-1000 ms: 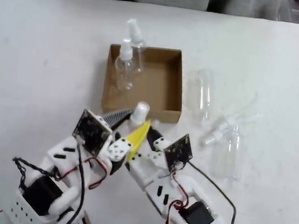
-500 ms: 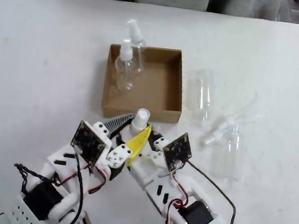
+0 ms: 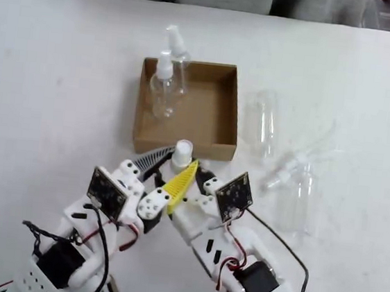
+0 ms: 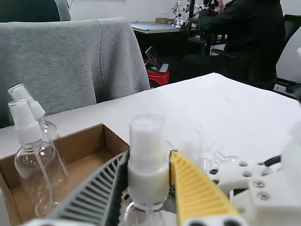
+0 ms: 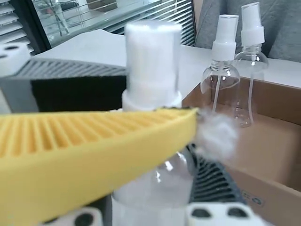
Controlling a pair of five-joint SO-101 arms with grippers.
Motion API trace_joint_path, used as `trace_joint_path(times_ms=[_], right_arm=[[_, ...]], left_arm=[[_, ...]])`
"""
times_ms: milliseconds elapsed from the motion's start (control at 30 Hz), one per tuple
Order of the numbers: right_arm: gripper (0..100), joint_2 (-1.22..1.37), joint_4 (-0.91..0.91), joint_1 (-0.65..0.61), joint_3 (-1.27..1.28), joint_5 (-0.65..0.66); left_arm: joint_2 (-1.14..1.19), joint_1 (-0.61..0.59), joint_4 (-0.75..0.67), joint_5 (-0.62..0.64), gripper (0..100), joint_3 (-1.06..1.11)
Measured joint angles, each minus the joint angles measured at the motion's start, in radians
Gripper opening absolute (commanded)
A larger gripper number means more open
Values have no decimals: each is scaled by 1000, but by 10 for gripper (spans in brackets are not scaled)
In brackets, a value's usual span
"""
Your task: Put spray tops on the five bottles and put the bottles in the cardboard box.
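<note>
A clear bottle [image 5: 175, 175] stands upright just in front of the cardboard box [image 3: 139, 142], with a white spray top [image 3: 182, 153] on its neck. My left gripper [image 3: 172, 160] is shut on that spray top [image 4: 146, 160], grey finger on one side and yellow finger on the other. My right gripper [image 3: 195, 182] sits lower and is shut on the bottle's body, mostly hidden under the yellow finger. Inside the box [image 4: 89, 146] at its far left stand two capped bottles [image 3: 165, 87] [image 3: 179, 61].
To the right of the box lie an uncapped clear bottle [image 3: 262, 122], another clear bottle [image 3: 298, 195] and a loose spray top [image 3: 281, 172] with its tube. The near right part of the box floor is bare. Chairs stand beyond the table's far edge.
My left arm's wrist has drawn back toward the near left and turned while its fingers stay on the spray top. The right arm and the bottle have barely moved.
</note>
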Motion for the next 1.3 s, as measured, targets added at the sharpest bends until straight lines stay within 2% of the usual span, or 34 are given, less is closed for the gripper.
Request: trace_joint_path(times_ms=[133,467,833,933,1133,1300], right_arm=[[52,0,0,20,0,0],[52,-3,-2,35,0,-3],[52,-3,-2,38,0,-3],[52,-3,-2,58,0,-3],[52,-3,-2,75,0,-3],[52,-3,-52,103,0,-3]], left_arm=[[-2,-37,0,0,307,2],[11,-44,12,-5,312,-77],[-2,-66,173,-6,307,-302],[-2,-150,199,-6,246,-313],[-3,-331,218,-6,21,-295],[-2,-437,218,-6,36,-195]])
